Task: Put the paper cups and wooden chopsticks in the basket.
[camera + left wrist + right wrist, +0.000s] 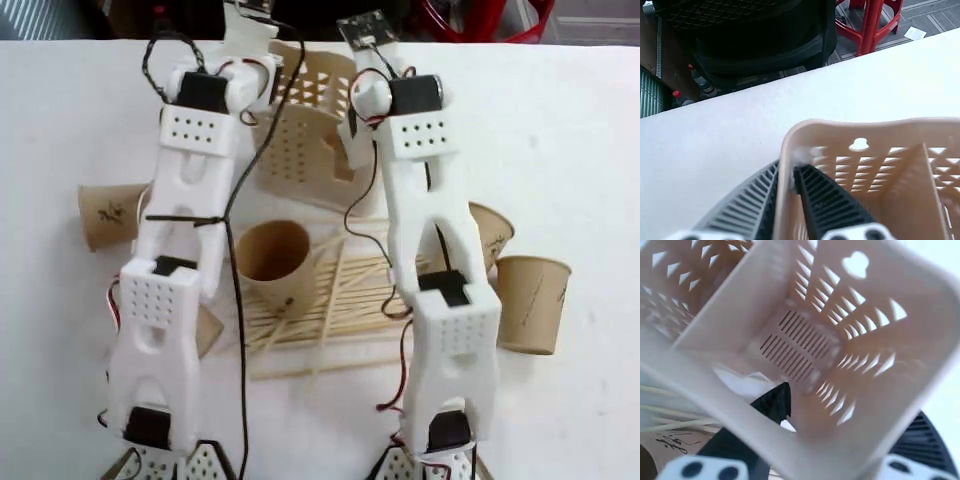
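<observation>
A beige slotted basket (300,135) stands at the back of the table between both arms. My left gripper (787,172) is shut on the basket's rim (860,125), one ribbed finger inside the wall and one outside. My right gripper (850,410) is open astride a corner of the basket's right-hand compartment (805,340): one black fingertip (775,400) pokes through the opening below the near rim, the other finger sits outside the wall. One paper cup (272,255) lies on the pile of wooden chopsticks (330,300). Another cup (105,215) lies at the left, and two cups (530,300) are at the right.
Cables hang from both arms over the chopstick pile. The white table's far edge (790,80) lies just behind the basket, with a dark chair and a red stool (870,20) on the floor beyond it.
</observation>
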`<state>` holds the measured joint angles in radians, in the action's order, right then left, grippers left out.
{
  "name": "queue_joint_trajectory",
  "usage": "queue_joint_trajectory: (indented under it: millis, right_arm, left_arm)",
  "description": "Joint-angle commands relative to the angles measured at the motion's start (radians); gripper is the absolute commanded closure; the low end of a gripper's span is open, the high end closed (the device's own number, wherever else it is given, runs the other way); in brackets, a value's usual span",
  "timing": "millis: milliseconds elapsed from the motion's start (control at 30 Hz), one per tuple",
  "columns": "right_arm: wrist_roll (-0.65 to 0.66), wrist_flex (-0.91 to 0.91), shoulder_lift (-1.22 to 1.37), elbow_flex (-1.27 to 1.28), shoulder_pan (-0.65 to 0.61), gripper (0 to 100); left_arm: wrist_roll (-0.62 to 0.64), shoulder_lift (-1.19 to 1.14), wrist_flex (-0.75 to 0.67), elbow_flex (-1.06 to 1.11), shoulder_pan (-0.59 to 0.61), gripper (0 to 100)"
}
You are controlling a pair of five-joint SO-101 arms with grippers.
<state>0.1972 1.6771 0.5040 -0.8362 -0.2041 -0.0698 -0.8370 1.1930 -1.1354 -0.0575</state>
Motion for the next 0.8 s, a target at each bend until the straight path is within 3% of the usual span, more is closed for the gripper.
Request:
queue_joint_trajectory:
  millis: [0,167,367,567,667,767]
  right_arm:
    - [0.014,-0.013,-0.225,0.107,0.038,68.1]
    - [0.02,-0.177,-0.36,0.367,0.067,68.0]
    - [0.02,-0.602,-0.616,0.881,0.073,68.0]
    - [0.034,-0.989,-1.061,1.459,0.087,68.1]
    - [0.064,-1.044,-1.282,1.62,0.097,68.3]
    - [0.08,-0.984,-1.419,1.668,0.131,68.3]
  left_arm:
    - [-0.008,-0.012,0.005,0.021,0.031,98]
    - [0.026,-0.012,0.009,0.023,0.03,98]
    - [0.121,-0.012,0.012,0.023,0.022,98]
    - [0.161,-0.012,0.077,0.018,-0.008,98]
    - [0.161,-0.004,0.084,0.014,-0.018,98]
    - [0.144,0.002,0.104,0.011,-0.038,98]
